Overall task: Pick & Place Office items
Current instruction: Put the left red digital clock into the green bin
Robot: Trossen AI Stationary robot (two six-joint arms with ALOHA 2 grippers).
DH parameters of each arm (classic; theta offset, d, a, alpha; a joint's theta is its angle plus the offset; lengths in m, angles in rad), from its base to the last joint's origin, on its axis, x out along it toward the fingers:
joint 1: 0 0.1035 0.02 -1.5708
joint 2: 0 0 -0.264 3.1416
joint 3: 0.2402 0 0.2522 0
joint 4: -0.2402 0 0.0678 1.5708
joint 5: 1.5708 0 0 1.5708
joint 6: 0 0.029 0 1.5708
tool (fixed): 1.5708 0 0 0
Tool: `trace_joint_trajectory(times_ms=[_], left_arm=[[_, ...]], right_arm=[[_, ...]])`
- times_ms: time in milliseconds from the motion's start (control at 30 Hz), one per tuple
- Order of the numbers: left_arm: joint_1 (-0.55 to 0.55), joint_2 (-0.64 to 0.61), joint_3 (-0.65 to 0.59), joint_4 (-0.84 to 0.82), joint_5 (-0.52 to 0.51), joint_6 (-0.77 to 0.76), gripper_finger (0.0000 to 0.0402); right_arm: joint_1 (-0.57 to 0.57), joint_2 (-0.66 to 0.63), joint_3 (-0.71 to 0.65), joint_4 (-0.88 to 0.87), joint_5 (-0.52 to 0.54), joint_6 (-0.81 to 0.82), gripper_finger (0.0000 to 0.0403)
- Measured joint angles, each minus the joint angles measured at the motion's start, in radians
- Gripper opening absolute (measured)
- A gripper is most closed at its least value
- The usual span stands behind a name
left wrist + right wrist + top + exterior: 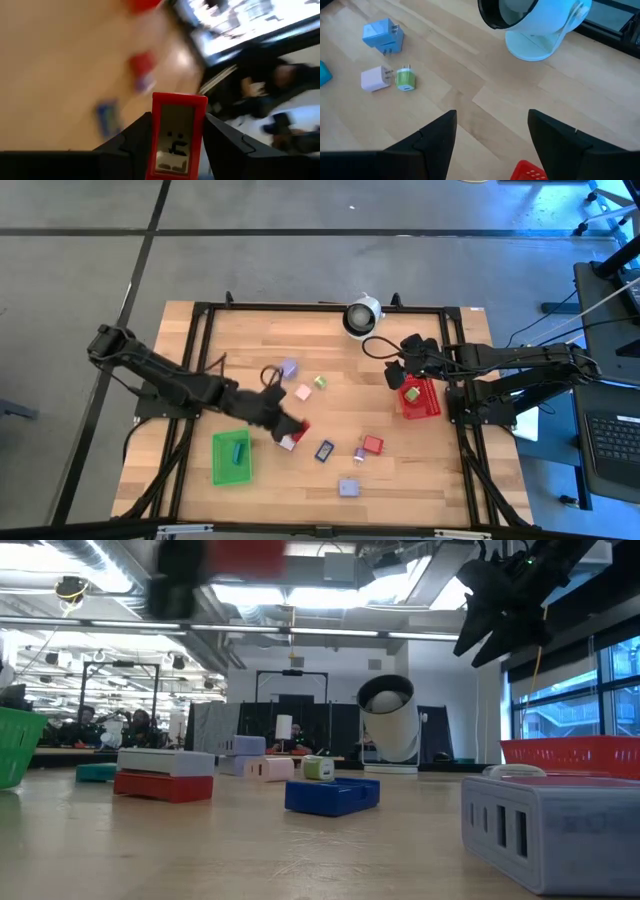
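Note:
My left gripper [293,425] hangs over the table's middle left, shut on a small red-framed office item with a grey screen [177,135]. The item also shows as a red blur at the top of the low view [245,550]. My right gripper [492,135] stands open with nothing between its fingers, above the table beside the red bin [428,402]. Loose office items rest flat on the wood: lavender [289,367], pink [303,392], light green [320,382], blue [324,450], red [373,445], and a white-and-red one [287,442] just below my left gripper. My left gripper pinches the red-framed item by its two long sides [154,131], one finger on each side. Its screen faces back toward the wrist. The fingers [220,137] slant down toward the table's right. The item is lifted clear of the table.
A green bin [220,465] with a teal piece [238,450] in it lies at the near left. The red bin holds a green piece [411,393]. A round white-and-black device [362,315] stands at the far edge. Another lavender block [348,487] lies near the front.

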Motion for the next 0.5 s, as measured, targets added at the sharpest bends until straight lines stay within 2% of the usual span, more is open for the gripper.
trace_joint_trajectory(times_ms=[167, 500], left_arm=[[-0.121, 0.0, 0.0, -0.272, 0.036, -0.293, 0.0155], [-0.358, 0.0, 0.0, -0.697, 0.117, -0.735, 0.0155]], right_arm=[[0.0, 0.0, 0.0, 0.0, 0.0, 0.0, 0.0246], [0.0, 0.0, 0.0, 0.0, 0.003, 0.0, 0.0246]])
